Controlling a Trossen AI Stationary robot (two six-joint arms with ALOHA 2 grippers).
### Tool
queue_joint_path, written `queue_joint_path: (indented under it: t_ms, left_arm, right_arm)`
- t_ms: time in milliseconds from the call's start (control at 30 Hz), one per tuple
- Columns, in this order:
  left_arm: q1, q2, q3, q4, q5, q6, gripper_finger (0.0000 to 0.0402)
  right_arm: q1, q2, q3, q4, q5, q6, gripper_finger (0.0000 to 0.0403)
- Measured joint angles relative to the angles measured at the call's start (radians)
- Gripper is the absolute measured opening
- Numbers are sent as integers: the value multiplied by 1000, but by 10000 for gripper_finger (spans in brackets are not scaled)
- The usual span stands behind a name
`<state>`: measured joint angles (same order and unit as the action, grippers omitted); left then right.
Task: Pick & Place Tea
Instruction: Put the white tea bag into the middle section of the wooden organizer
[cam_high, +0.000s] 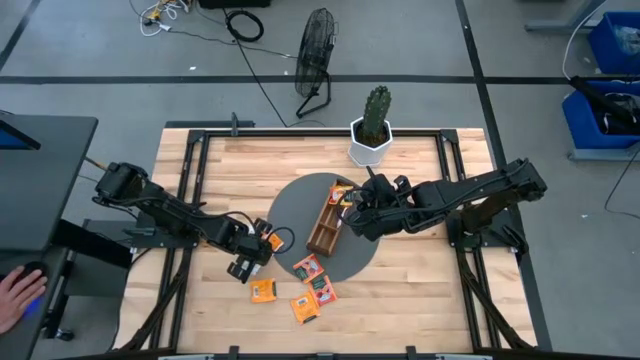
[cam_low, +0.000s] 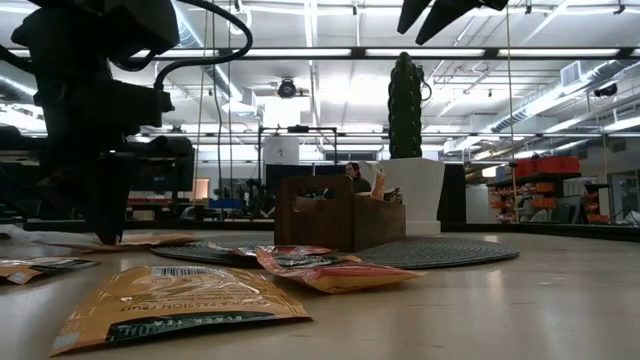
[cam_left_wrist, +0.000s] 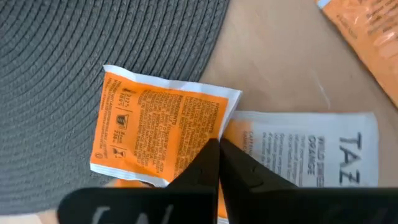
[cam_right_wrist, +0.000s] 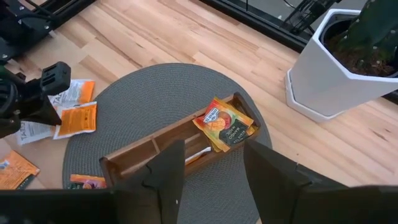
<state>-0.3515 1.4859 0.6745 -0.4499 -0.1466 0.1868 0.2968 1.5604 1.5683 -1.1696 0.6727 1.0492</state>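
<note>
An orange tea sachet (cam_left_wrist: 155, 127) lies at the grey round mat's (cam_left_wrist: 74, 50) near-left edge, overlapping a white sachet (cam_left_wrist: 311, 152) on the wood. My left gripper (cam_left_wrist: 219, 148) comes down on the orange one and is shut. Both show small in the high view: gripper (cam_high: 262, 242), sachet (cam_high: 273, 241). My right gripper (cam_right_wrist: 211, 168) hangs open above the wooden tray (cam_right_wrist: 155, 146), touching nothing. Two sachets (cam_right_wrist: 225, 123) lean in the tray's far compartment. My left gripper has its two fingertips closed together on the orange sachet's edge (cam_left_wrist: 208, 138), the edge next to the white sachet. The fingers come from above, pointing steeply down. The sachet lies flat, partly on the mat, its edge over the white sachet; the fingertips hide the pinch itself.
Several more sachets lie on the wood near the front edge (cam_high: 263, 290) (cam_high: 305, 308) (cam_high: 322, 290), one on the mat's near rim (cam_high: 307, 267). A cactus in a white pot (cam_high: 372, 140) stands behind the mat. A person's hand (cam_high: 20, 292) shows off the table's left.
</note>
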Motion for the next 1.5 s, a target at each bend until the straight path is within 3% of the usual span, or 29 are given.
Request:
queue_joint_path:
  t_ms: [400,833,1100,1400,1500]
  left_arm:
    - [2,2,194,-229,-24,6,2]
    - [90,-95,481,-414,-50,33,1]
    - [135,-95,652,-444,-49,42,1]
    - [188,-95,761,-422,-48,35,1]
    - [210,-94,784,-415,-47,36,1]
  right_arm:
    - [-1,0,0,47,0,-34,171]
    - [4,1,0,279,-12,-499,171]
    - [5,1,0,397,-13,-692,171]
    - [14,5,1,538,-180,-933,171]
    - [9,5,1,578,-189,-1001,171]
